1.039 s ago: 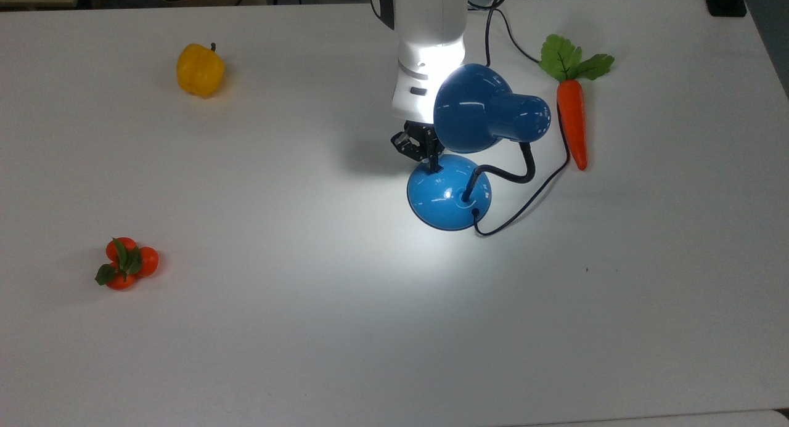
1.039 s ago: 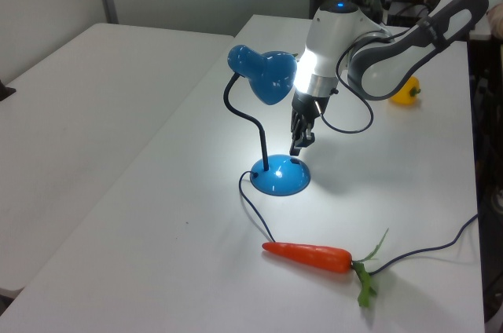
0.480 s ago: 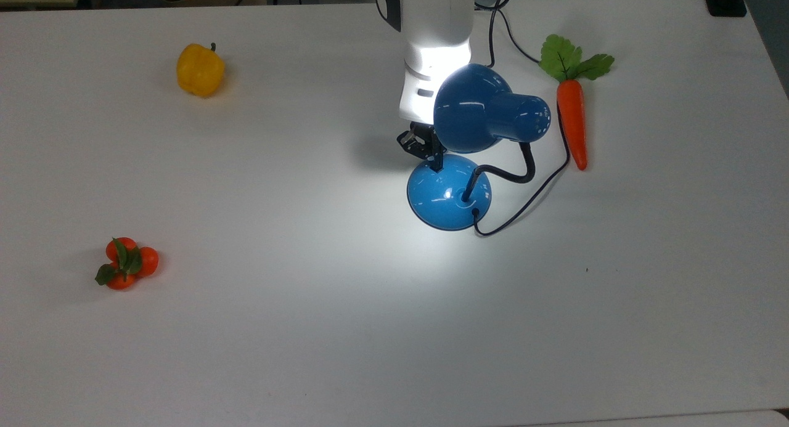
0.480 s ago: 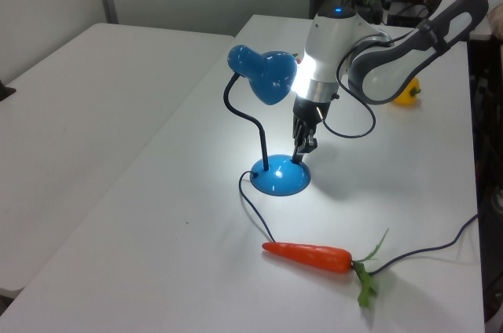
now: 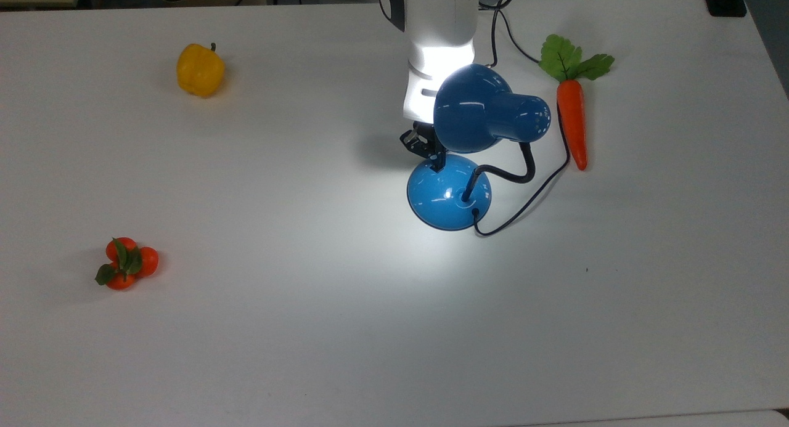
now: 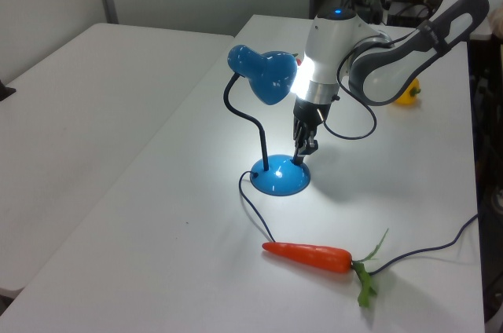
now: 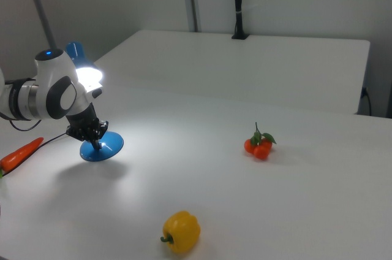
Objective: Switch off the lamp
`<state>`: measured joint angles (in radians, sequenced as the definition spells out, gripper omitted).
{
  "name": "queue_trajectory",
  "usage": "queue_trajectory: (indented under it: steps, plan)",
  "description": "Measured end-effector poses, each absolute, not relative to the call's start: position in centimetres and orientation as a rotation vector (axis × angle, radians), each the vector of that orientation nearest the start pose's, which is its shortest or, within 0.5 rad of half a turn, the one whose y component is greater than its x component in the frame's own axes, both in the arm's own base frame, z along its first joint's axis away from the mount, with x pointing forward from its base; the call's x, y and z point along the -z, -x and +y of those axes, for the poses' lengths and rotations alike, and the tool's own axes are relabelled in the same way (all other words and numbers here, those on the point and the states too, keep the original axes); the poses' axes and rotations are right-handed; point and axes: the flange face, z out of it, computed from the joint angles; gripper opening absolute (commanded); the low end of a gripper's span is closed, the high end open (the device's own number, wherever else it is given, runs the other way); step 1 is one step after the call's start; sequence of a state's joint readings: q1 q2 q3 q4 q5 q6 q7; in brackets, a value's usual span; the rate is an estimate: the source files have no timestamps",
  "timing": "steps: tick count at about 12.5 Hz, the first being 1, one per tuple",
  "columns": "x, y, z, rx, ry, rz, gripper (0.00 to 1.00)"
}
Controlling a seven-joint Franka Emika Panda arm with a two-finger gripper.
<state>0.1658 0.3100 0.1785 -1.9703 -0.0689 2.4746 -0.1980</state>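
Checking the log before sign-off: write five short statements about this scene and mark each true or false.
1. The lamp is lit. True.
2. The gripper is down at the lamp's base. True.
3. The carrot lies on the lamp's base. False: it lies on the table, to the top view's right of the lamp.
4. The yellow pepper sits beside the small oranges. False: they are far apart.
5. The lamp's shade is red. False: it is blue.

Your arm (image 6: pixel 409 42) comes in from the left view's right, white wrist (image 5: pixel 439 51) angled down. Gripper (image 5: pixel 436 163) points straight down, tips low, approx at base level. Fingers look close together, but you can't tell the gap for sure.
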Motion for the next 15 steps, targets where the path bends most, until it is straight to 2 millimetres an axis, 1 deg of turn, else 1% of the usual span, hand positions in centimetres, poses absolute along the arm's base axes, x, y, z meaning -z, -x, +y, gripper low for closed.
queue_trajectory:
  steps: [3,15]
  plan:
    - [-33.57,-59.06,20.45,0.274,2.986,-0.89,0.0]
    - [-33.56,-59.16,20.29,0.278,3.0,-0.93,0.0]
